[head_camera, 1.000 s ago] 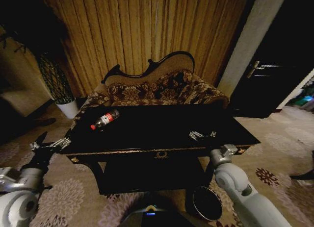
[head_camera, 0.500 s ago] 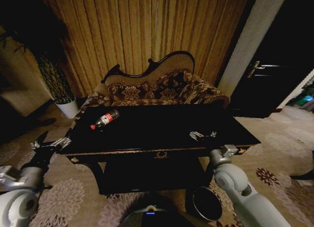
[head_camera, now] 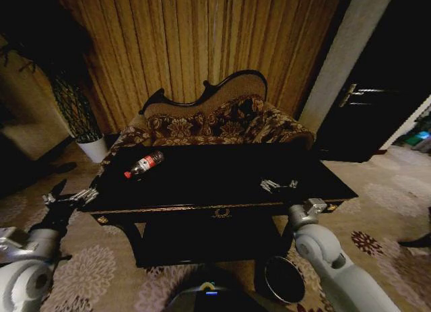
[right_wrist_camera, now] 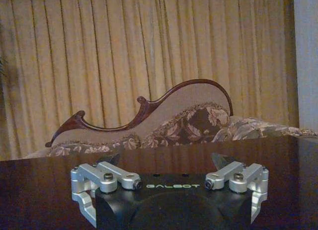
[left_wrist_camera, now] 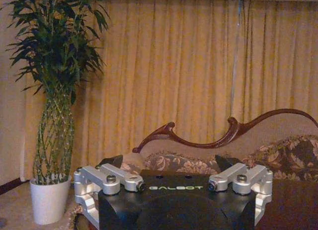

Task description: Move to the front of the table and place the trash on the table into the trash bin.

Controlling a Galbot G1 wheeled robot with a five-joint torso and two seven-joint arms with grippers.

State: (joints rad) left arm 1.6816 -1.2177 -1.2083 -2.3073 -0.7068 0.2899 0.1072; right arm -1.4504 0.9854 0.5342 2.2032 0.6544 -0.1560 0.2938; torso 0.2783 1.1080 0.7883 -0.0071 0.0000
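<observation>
A clear bottle (head_camera: pixel 144 164) with a red cap lay on its side near the left back part of the black desk (head_camera: pixel 222 180). The round trash bin (head_camera: pixel 283 279) sat on the floor under the desk's right front corner. The right pincer (head_camera: pixel 278 185) hung wide open over the desk's right front, holding nothing. The left pincer (head_camera: pixel 67 199) was open and empty too, just off the desk's left edge. A sofa (head_camera: pixel 215 120) stood behind the desk.

Home living rm, ornate sofa (head_camera: pixel 222 122), gold curtains (head_camera: pixel 202 42), floral carpet (head_camera: pixel 94 271), potted plant (head_camera: pixel 77 113)
</observation>
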